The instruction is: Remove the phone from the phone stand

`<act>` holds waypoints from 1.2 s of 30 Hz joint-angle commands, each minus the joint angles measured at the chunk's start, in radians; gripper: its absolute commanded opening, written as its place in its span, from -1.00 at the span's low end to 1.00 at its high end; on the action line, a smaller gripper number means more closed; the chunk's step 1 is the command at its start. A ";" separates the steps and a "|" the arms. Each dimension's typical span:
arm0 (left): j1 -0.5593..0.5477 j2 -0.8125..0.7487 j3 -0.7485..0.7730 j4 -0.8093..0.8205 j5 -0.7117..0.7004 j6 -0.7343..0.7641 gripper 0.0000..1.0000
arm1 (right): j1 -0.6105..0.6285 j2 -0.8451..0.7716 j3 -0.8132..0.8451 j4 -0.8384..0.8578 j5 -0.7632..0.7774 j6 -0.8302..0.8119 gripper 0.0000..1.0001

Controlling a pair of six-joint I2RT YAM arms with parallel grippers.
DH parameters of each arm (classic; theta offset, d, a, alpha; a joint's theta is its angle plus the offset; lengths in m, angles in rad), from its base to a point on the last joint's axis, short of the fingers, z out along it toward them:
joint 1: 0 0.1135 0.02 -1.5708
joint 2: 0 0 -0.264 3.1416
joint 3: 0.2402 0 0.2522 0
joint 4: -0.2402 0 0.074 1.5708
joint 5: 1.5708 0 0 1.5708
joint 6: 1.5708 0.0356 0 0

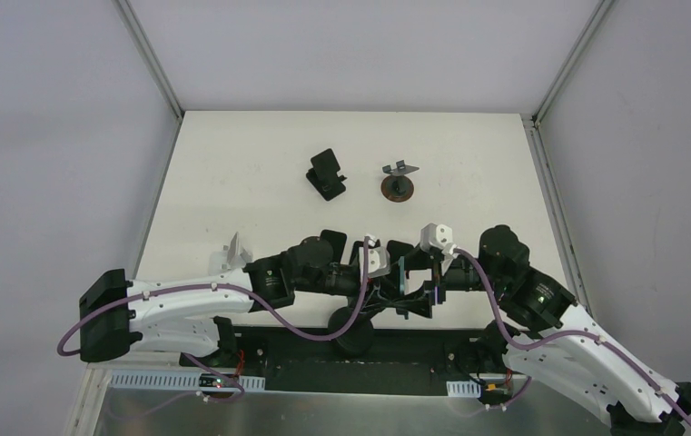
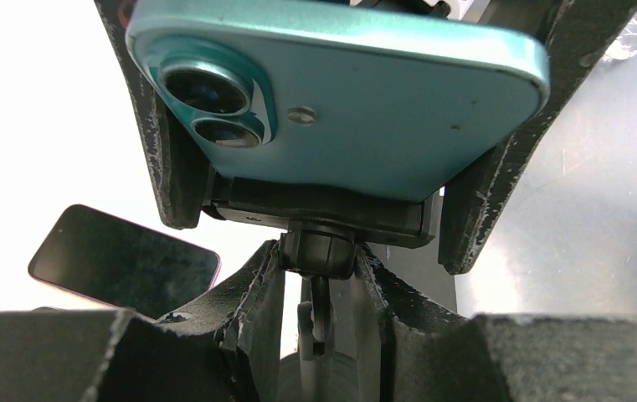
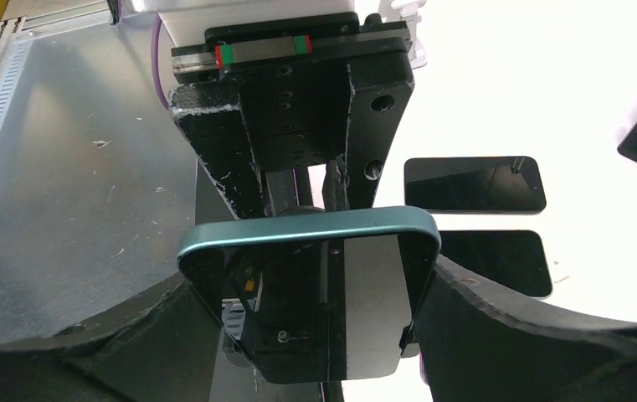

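Observation:
The phone (image 2: pixel 357 100), teal-backed with two lenses, sits in the clamp of the black phone stand (image 2: pixel 323 213) at the table's near edge. My left gripper (image 2: pixel 319 261) is slightly open around the stand's ball joint just under the clamp. In the right wrist view the phone (image 3: pixel 310 236) shows its teal rim and dark screen, and my right gripper (image 3: pixel 310 289) is shut on its two long sides. From above, the phone (image 1: pixel 402 277) stands on edge between the two grippers, with the stand's round base (image 1: pixel 350 331) below it.
Two dark phones (image 3: pixel 474 184) (image 3: pixel 503 261) lie flat on the white table beside the right gripper. A black stand (image 1: pixel 327 174) and a round-based stand (image 1: pixel 399 182) are at the back. A pale stand (image 1: pixel 235 248) is by the left arm. A metal shelf (image 3: pixel 72 193) borders the near edge.

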 commanded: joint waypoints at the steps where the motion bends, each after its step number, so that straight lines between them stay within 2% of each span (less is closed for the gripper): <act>1: 0.010 0.022 0.037 0.023 -0.011 -0.001 -0.37 | 0.013 -0.011 0.004 0.031 -0.075 0.034 -0.88; 3: 0.009 0.024 0.039 0.022 -0.009 -0.001 -0.34 | 0.012 -0.013 0.000 0.048 -0.067 0.050 -1.00; 9: 0.010 0.028 0.043 0.023 -0.003 -0.003 -0.33 | 0.013 -0.030 -0.013 0.080 -0.058 0.066 -1.00; 11: 0.010 0.030 0.044 0.024 -0.004 -0.005 -0.27 | 0.012 -0.032 -0.013 0.080 -0.058 0.067 -1.00; 13: 0.009 0.032 0.046 0.023 -0.001 -0.007 -0.07 | 0.013 -0.032 -0.013 0.079 -0.060 0.067 -1.00; 16: 0.010 0.033 0.047 0.023 -0.003 -0.009 0.03 | 0.012 -0.031 -0.012 0.080 -0.062 0.069 -1.00; 27: 0.009 0.021 0.063 0.023 -0.005 -0.003 -0.07 | 0.013 -0.040 -0.022 0.079 -0.066 0.077 -1.00; 36: 0.009 0.008 0.069 0.023 -0.022 0.006 0.04 | 0.012 -0.050 -0.035 0.077 -0.064 0.082 -1.00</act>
